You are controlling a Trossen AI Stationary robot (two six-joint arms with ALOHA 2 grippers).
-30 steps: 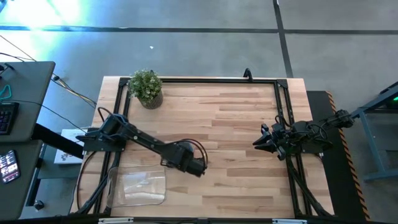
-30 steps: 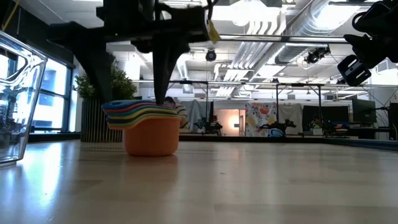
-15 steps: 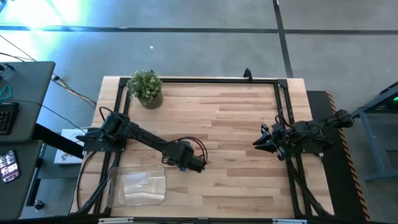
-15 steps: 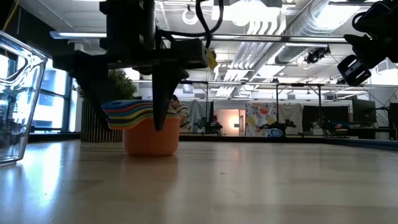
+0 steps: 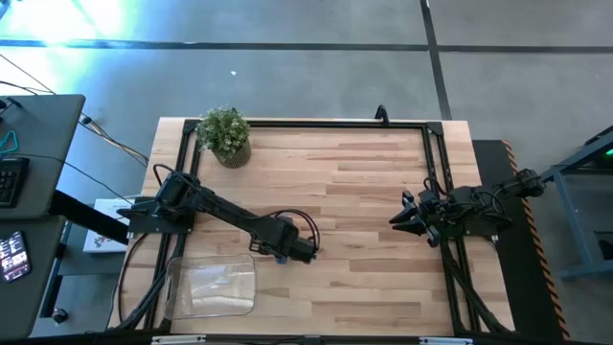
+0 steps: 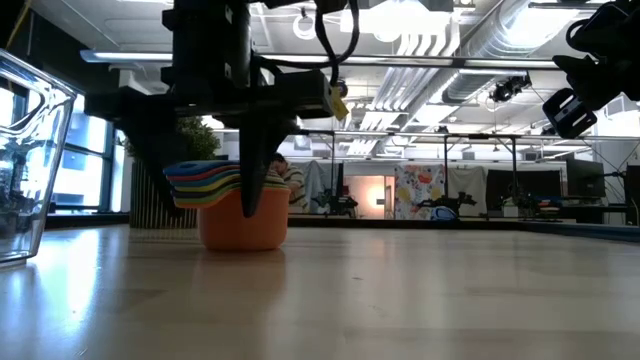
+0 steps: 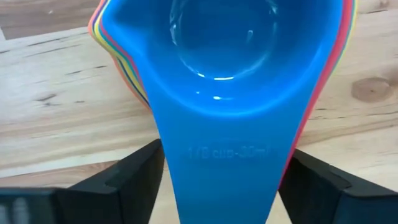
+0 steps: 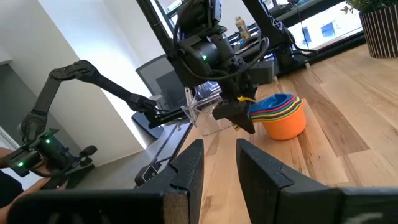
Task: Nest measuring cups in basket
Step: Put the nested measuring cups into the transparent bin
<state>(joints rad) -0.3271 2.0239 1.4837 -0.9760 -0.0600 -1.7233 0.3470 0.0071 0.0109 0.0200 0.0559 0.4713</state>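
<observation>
The measuring cups [image 6: 225, 195] stand nested in one stack on the wood, the orange one [image 6: 245, 225] at the bottom and a blue one [image 7: 224, 56] on top. My left gripper [image 7: 221, 180] points down over the stack, open. Its fingers [image 7: 124, 177] stand on either side of the blue cup's flat handle [image 7: 227, 155]; I cannot tell whether they touch it. From above, the arm [image 5: 287, 251] hides the stack. The basket [image 5: 213, 286], a clear bin, sits at the near left. My right gripper [image 5: 402, 218] waits level at the table's right side, slightly open.
A small potted plant [image 5: 225, 134] stands at the far left corner. Black frame rails [image 5: 306, 123] run along the table's edges. Bare wood [image 5: 364, 192] lies between the cup stack and the right arm. The basket's clear wall [image 6: 30, 170] rises left of the stack.
My left gripper has come down over the cup stack, so its open fingers now reach down beside the cups' handles. The stack has not moved.
</observation>
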